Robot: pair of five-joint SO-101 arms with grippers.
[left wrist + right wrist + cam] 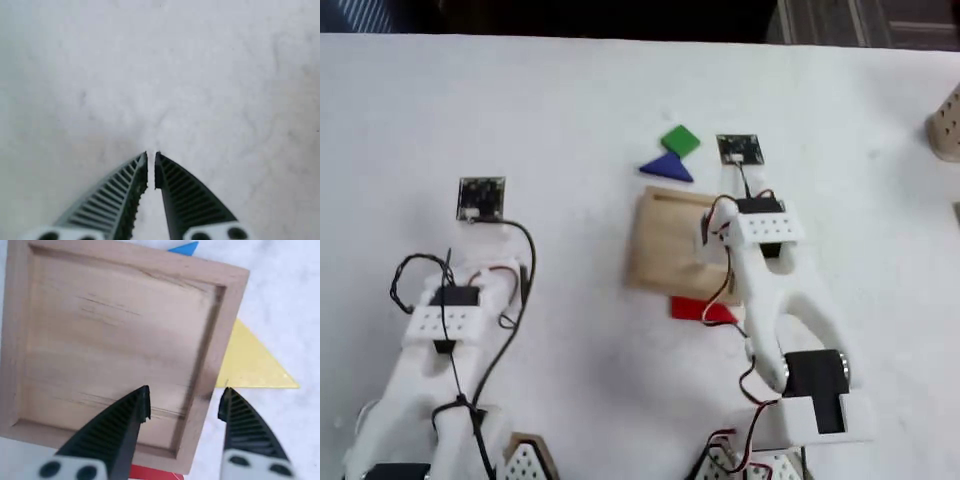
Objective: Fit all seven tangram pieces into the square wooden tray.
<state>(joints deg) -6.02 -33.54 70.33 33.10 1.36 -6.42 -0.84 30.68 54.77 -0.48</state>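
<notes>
The square wooden tray (212,340) lies with nothing inside it; in the high view the tray (665,245) sits mid-table, partly under the right arm. My right gripper (185,402) is open just above it, one finger over the tray floor and the other beyond the rim. A yellow triangle (250,365) lies against that rim. A red piece (700,310) rests at the tray's near edge. A blue triangle (667,168) and a green square (680,140) lie behind the tray. My left gripper (151,159) is shut over bare white table, holding nothing.
The left arm (445,320) stands well to the left of the tray. A perforated wooden block (945,125) sits at the right edge of the table. Another wooden piece (525,455) is at the front between the arm bases.
</notes>
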